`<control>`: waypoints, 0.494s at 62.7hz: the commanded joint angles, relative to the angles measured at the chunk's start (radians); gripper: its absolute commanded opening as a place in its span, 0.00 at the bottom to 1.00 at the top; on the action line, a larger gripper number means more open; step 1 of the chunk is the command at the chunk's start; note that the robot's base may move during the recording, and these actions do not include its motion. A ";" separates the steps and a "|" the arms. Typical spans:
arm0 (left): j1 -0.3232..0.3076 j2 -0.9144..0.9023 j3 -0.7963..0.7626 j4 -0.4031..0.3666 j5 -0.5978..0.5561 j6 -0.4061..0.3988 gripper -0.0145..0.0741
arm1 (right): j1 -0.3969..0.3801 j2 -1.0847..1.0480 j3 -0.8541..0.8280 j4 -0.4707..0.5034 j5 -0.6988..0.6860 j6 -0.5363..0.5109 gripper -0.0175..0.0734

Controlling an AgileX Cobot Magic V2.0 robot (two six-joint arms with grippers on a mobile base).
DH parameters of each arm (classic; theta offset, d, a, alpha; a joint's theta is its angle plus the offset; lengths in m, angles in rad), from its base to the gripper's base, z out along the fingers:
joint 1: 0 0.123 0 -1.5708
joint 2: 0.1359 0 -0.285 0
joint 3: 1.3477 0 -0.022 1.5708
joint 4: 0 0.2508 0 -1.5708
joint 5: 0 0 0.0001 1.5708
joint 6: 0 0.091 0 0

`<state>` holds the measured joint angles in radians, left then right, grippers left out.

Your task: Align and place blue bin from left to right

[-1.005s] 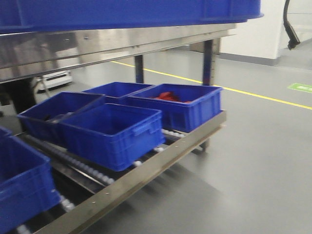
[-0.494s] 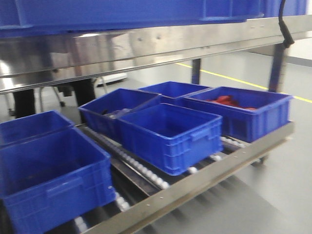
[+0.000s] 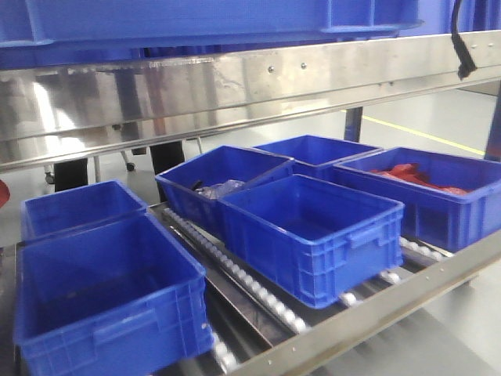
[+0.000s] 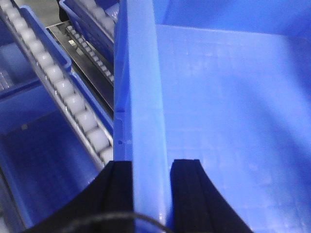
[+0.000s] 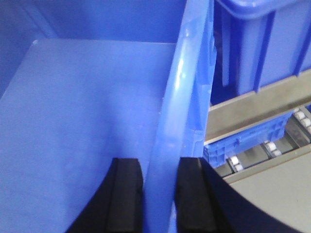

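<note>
The blue bin (image 3: 196, 19) fills the top of the front view, held up above the steel rack's upper rail. In the left wrist view my left gripper (image 4: 151, 167) is shut on the blue bin's left wall rim (image 4: 143, 97), one black finger outside and one inside. The right wrist view shows my right gripper (image 5: 160, 167) shut on the right wall rim (image 5: 177, 97) in the same way. The bin's inside floor (image 4: 233, 107) looks bare.
A steel upper rail (image 3: 235, 86) runs under the held bin. Below it, a roller shelf (image 3: 243, 278) carries several smaller blue bins, one with red contents (image 3: 415, 176). Another blue bin (image 5: 262, 43) stands close beyond the right rim. A yellow floor line (image 3: 407, 129) lies behind.
The front view has swung left: the shelf bins slid to the right in the frame and more bins came in at the left. The held bin stays at the top.
</note>
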<state>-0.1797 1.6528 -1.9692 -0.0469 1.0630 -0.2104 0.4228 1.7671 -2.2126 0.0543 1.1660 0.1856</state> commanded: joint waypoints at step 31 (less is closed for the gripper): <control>-0.014 -0.026 -0.020 -0.099 -0.330 -0.003 0.17 | 0.015 -0.021 -0.010 0.065 -0.083 -0.038 0.11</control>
<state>-0.1797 1.6528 -1.9692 -0.0489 1.0627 -0.2104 0.4228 1.7671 -2.2126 0.0522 1.1660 0.1856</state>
